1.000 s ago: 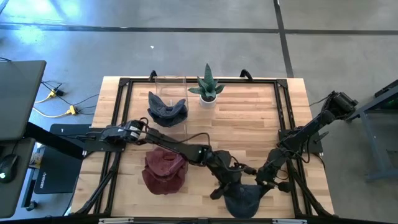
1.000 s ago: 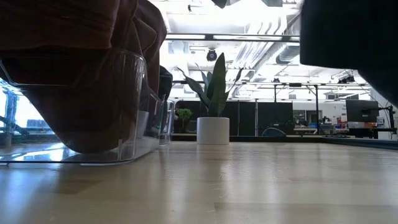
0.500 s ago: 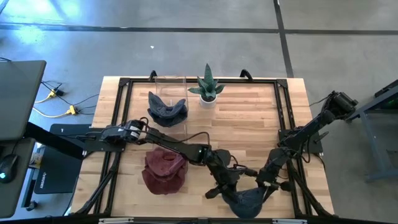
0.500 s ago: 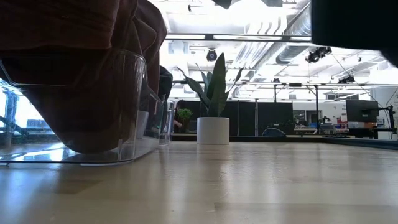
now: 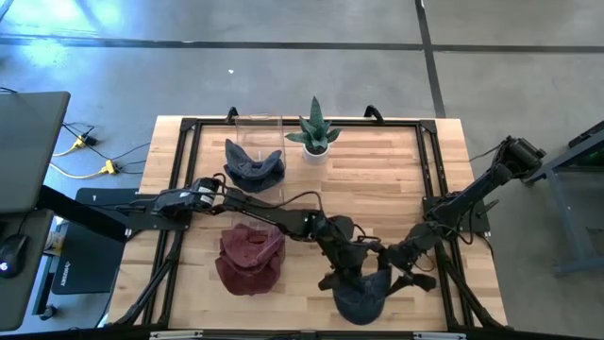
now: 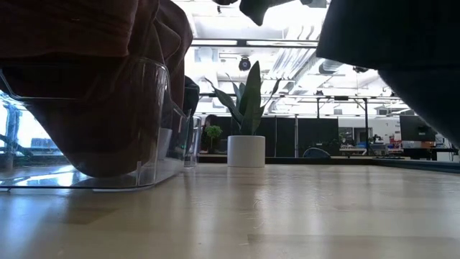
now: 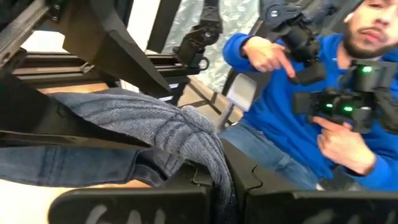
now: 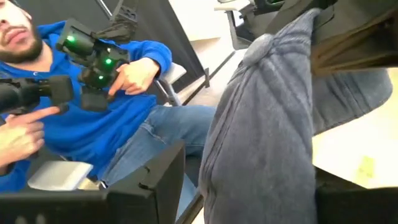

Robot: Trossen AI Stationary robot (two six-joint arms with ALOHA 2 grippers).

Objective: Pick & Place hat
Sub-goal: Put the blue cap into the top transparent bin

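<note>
High view: left gripper (image 5: pixel 351 277), jaws apparently clamped on blue hat (image 5: pixel 361 295).

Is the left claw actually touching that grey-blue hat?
Touching. In the left wrist view, the left gripper is shut on the grey-blue hat, with knit fabric bunched between its fingers.

Left gripper (image 5: pixel 351 276) clamped; right gripper (image 5: pixel 394 267) beside it.

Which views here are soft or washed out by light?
Low view: bright ceiling lights blow out the top, and the near red hat and dark shapes overhead are out of focus. Left wrist view: the person is motion-blurred. High view: even and sharp.
</note>
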